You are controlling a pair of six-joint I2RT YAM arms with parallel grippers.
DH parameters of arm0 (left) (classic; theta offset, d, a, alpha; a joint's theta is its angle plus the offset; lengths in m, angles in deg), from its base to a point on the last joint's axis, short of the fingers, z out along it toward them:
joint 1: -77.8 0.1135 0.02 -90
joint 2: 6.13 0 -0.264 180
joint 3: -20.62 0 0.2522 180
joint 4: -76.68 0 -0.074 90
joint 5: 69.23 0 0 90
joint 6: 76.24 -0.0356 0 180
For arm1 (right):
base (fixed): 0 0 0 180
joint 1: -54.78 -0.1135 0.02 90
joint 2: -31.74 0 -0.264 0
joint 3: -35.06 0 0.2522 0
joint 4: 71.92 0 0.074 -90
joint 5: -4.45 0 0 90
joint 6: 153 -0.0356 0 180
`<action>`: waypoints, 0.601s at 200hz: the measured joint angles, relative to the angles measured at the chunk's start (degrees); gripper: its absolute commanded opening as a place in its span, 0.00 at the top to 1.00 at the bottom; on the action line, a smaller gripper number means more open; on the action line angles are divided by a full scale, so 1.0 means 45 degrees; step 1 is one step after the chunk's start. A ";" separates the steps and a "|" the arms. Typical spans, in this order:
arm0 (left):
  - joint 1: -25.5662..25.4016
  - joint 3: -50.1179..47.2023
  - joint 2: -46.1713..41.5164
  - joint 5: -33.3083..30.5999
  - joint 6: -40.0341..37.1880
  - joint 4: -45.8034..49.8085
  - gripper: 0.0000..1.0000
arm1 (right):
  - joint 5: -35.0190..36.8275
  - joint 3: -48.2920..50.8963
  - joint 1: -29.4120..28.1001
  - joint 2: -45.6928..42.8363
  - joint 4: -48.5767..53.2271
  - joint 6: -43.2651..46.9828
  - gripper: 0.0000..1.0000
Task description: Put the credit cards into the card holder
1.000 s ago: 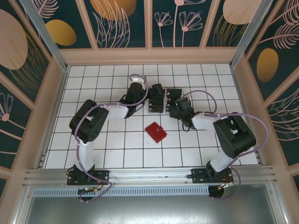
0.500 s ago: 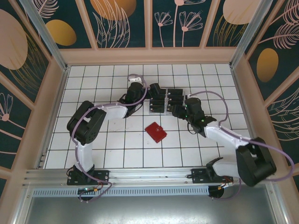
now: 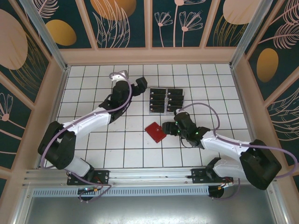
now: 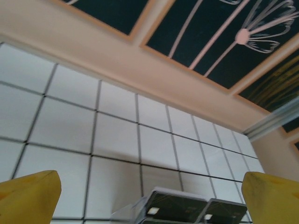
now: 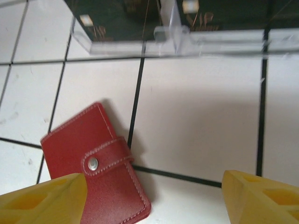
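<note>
Top external view, starting at the left: my left gripper (image 3: 139, 83) has swung clear of the clear tray (image 5: 187, 43), which it hung over a second ago. It now sits off the tray's left side, toward the far wall. In the left wrist view its yellow fingers (image 4: 29, 198) stand wide apart with nothing between them.

Next comes the red wallet (image 3: 155, 132), lying flat on the white tiles just nearer than the tray. It has not moved, and the right wrist view shows its tab clasp (image 5: 106, 156) snapped down, so it is closed.

The black cards (image 3: 158, 99) lie in the tray in two columns, none of them taken out.

At the right, my right gripper (image 3: 167, 128) has moved from the tray's edge toward the wallet and now hangs just beside its right corner. Its fingers (image 5: 44, 200) are spread wide and hold nothing.

I read this shift as the wallet coming first. No card can go in while the clasp is shut, so I judge that opening it is the step in hand, with my left arm out of the way.
</note>
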 measured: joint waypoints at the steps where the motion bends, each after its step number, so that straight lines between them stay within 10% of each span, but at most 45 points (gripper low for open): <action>1: 0.0000 -0.0015 -0.0019 -0.0024 0.0019 0.0044 0.01 | 0.0005 0.0000 -0.0015 0.0019 -0.0010 -0.0010 0.24; 120: 0.0010 -0.4629 -0.4090 -0.1758 0.0763 0.2244 0.01 | -0.0034 -0.0243 -0.1428 0.2579 -0.1617 -0.1676 0.27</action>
